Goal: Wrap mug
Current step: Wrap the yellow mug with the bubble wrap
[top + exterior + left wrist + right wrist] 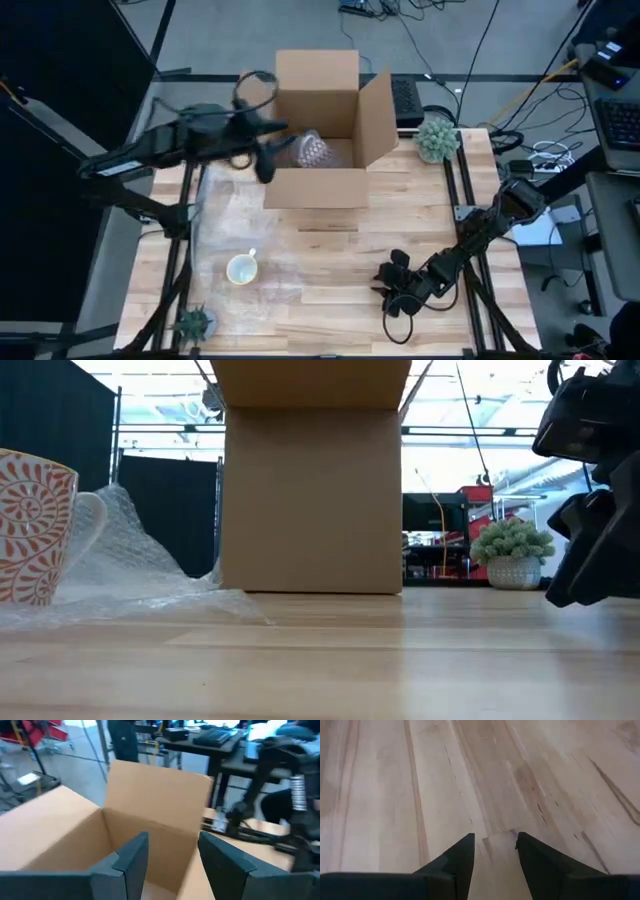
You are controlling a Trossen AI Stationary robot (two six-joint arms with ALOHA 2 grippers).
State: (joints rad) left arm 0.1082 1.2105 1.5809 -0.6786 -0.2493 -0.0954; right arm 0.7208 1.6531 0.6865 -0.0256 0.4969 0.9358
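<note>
On the light wooden slatted table [330, 270], toward its left front area: one white ceramic mug with an orange spiral pattern [242, 269], upright, mouth open to the high view, handle pointing toward the rear. It stands on a sheet of clear bubble wrap [225, 235] spread flat over the left part of the table; in the low view the wrap [140, 560] rises in a crumpled heap just behind the mug [35, 525].

At the rear centre of the table: one brown cardboard box [325, 140], flaps raised, top open. Inside it lies a bundle already wrapped in bubble wrap [312, 152].

At the box's left wall: the left gripper [268, 160], empty, fingers [131, 860] spread apart, with the box interior visible between them in the left wrist view.

At the right front of the table: the right gripper [392, 295], low over bare wood, well apart from the mug, fingers [455, 857] parted and holding nothing.

At the rear right corner: one small green succulent in a pale round pot [437, 138]. At the front left corner: one small dark green spiky plant [194, 322].
</note>
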